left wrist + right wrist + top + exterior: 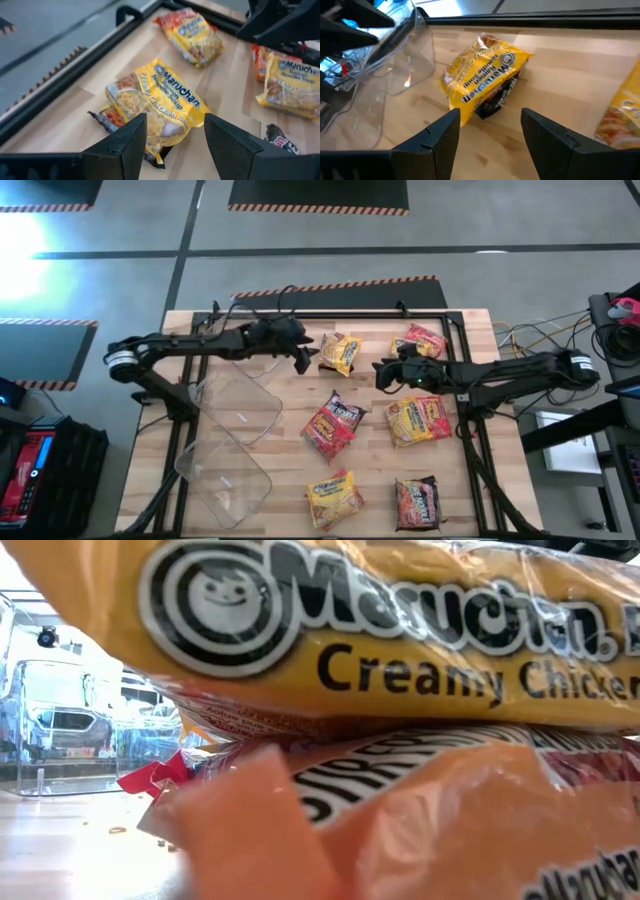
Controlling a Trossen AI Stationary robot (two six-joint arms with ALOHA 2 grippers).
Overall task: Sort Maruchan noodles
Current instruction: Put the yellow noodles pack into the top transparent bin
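Several Maruchan noodle packets lie on the wooden table. A yellow packet [340,352] lies on top of a dark one [107,117] at the far middle, seen close in both wrist views [160,102] [482,80]. My left gripper [303,358] hovers open just left of it, and my right gripper [385,372] hovers open just right of it. Neither touches it. Other packets lie flat: a yellow-red one [420,340] far right, a red one [335,423], a yellow one [418,420], and two [335,498] [417,502] near the front edge.
Two clear plastic bins [235,405] [225,470] stand on the table's left half, one behind my left gripper's reach [405,55]. A black frame [460,360] borders the work area. The low view is filled by a yellow packet [400,630] over an orange one [450,820].
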